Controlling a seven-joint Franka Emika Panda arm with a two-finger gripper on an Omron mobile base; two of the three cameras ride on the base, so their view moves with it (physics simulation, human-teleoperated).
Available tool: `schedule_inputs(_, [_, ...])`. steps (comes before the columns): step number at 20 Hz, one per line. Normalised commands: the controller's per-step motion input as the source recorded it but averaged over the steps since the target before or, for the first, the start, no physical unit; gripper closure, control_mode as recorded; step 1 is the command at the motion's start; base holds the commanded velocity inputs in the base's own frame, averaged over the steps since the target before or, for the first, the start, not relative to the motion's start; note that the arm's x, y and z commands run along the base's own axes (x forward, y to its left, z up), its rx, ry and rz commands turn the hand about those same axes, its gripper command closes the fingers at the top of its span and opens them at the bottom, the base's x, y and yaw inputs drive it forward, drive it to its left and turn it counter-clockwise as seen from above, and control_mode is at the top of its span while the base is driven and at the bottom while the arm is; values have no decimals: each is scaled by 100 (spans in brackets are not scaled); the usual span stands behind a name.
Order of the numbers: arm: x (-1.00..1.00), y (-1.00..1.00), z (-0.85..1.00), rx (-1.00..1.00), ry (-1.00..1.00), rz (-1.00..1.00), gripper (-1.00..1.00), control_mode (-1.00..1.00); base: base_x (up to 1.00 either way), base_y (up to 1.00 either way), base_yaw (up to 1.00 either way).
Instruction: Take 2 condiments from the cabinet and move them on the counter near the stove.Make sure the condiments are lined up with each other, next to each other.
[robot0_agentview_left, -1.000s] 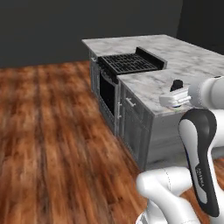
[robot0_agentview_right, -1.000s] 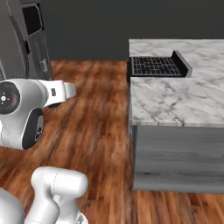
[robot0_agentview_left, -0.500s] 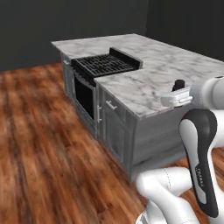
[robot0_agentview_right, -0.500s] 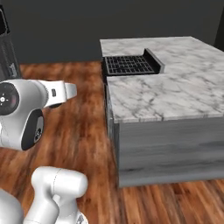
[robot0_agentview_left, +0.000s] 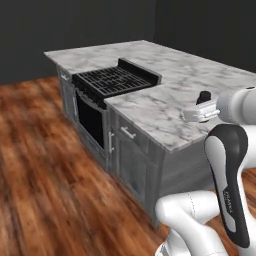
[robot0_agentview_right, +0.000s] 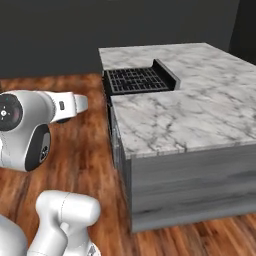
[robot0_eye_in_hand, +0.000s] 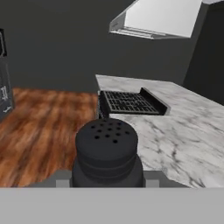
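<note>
One black shaker (robot0_agentview_left: 203, 96) sat clenched in the gripper (robot0_agentview_left: 201, 111), in the air short of the counter (robot0_agentview_left: 165, 105), right of the stove (robot0_agentview_left: 114, 80). From the right base, the stove (robot0_agentview_right: 137, 80) sat sunk into the counter (robot0_agentview_right: 200, 115). At the hand, the shaker (robot0_eye_in_hand: 107, 153) rose between the gripper's tips before the stove (robot0_eye_in_hand: 129, 102).

Bare counter (robot0_agentview_right: 200, 115) beside the stove (robot0_agentview_right: 137, 80) offers room.
</note>
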Motion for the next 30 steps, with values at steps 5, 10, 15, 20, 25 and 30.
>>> schedule_inputs(5, [0, 0, 0, 0, 0, 0, 100, 100, 41, 22, -33])
schedule_inputs(10, [0, 0, 0, 0, 0, 0, 100, 100, 23, 62, -48])
schedule_inputs(15, [0, 0, 0, 0, 0, 0, 100, 100, 12, 91, -54])
schedule_inputs(20, [0, 0, 0, 0, 0, 0, 100, 100, 3, 94, -51])
schedule_inputs(25, [0, 0, 0, 0, 0, 0, 100, 100, 0, 93, -48])
schedule_inputs(30, [0, 0, 0, 0, 0, 0, 100, 100, 0, 100, -37])
